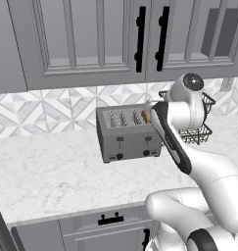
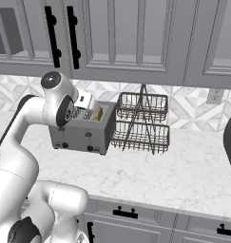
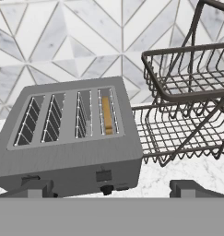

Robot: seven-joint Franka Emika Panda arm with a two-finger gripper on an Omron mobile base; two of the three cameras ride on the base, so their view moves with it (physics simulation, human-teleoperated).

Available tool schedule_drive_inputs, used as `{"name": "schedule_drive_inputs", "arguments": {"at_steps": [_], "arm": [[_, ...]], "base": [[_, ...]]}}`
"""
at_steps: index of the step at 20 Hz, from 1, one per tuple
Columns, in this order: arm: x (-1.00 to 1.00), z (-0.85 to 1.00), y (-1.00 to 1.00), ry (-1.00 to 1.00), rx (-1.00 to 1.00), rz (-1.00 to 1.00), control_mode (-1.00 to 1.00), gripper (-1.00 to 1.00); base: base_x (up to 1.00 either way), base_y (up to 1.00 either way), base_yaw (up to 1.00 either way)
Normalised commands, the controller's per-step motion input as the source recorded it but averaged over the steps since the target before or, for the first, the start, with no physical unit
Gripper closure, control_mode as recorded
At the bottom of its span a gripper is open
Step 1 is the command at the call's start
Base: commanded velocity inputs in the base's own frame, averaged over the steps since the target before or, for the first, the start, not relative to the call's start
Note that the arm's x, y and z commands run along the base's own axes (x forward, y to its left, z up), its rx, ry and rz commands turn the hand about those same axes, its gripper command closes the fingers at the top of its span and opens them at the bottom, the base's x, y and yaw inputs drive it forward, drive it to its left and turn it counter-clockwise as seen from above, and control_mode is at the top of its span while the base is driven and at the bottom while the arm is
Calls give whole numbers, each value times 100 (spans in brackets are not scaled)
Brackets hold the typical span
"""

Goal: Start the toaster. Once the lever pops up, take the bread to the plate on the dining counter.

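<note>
Hand view looks down on the toaster (image 3: 69, 138), which stands on the marble counter (image 1: 47, 171) against the tiled backsplash (image 3: 62, 41). A tan bread (image 3: 106, 115) slice sits in the toaster's rightmost slot. Just right of the toaster is a two-tier wire basket rack (image 3: 187, 106). The gripper (image 3: 112, 189) hovers above the toaster's front edge, fingers spread wide, holding nothing.

Grey toaster (image 3: 69, 138) upright on counter; bread (image 3: 106, 115) in rightmost slot.

White arm (image 1: 208, 171) — dark joints
</note>
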Motion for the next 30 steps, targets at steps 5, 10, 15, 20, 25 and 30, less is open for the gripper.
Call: {"name": "schedule_drive_inputs", "arguments": {"at_steps": [5,10,15,20,25,30], "arm": [[0,0,0,0,0,0,-100,-100],[0,0,0,0,0,0,-100,-100],[0,0,0,0,0,0,-100,-100],[0,0,0,0,0,0,-100,-100],[0,0,0,0,0,0,-100,-100],[0,0,0,0,0,0,-100,-100]], "base": [[0,0,0],[0,0,0],[0,0,0],[0,0,0],[0,0,0],[0,0,0]]}}
